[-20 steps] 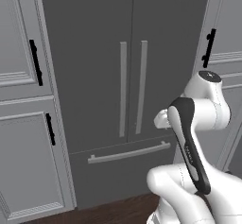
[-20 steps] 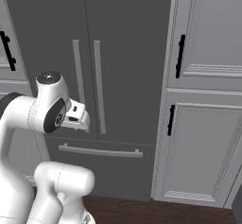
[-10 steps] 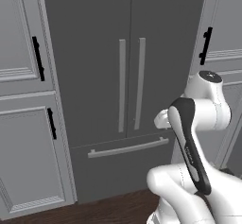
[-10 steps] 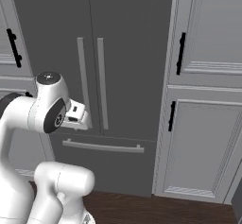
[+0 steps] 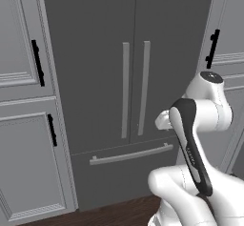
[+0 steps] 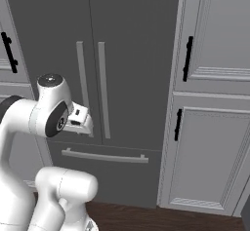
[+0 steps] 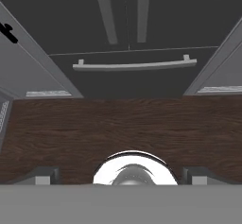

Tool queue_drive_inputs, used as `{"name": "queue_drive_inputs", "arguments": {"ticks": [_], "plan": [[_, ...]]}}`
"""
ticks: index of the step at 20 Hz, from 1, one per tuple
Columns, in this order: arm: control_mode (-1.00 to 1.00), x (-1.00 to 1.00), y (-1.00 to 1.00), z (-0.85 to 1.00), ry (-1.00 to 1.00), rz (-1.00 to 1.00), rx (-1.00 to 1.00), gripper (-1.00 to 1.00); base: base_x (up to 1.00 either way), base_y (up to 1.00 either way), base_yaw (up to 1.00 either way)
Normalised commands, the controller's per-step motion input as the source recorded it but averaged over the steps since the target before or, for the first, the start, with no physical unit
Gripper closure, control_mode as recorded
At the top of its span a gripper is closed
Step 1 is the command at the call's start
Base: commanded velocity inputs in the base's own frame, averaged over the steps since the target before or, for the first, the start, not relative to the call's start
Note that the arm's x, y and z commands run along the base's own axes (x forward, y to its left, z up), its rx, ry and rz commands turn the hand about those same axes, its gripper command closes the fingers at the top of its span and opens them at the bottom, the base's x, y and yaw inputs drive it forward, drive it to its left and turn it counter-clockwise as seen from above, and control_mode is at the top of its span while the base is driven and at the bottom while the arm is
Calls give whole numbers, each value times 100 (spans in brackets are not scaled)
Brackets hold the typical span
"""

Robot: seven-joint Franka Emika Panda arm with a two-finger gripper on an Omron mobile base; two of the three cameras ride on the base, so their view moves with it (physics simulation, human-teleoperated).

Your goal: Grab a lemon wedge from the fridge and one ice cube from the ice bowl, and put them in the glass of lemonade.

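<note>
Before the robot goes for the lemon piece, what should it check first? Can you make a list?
1. Fridge in front of the robot: ok.
2. Fridge doors open: not ok, both are shut.
3. Long door handles visible to grab: ok.
4. Gripper open and holding nothing: ok.
5. Gripper at a handle: not ok, in the hand view it points down at the wood floor, off the fridge.
6. Lemon wedge spotted: cannot tell, the shut doors hide the inside.
</note>
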Motion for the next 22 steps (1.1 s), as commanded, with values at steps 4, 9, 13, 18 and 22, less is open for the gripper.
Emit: {"name": "queue_drive_inputs", "arguments": {"ticks": [4,9,13,18,22], "plan": [[100,0,0,0,0,0,0,-100,0,-2,0],[-100,-11,0,2,-7,-2,0,-100,0,0,0],[-100,-9,-6,64,-27,-2,0,-100,0,0,0],[-100,6,-7,100,-33,0,-11,-100,0,0,0],[-100,33,-7,100,-20,0,-9,-100,0,0,0]]}}
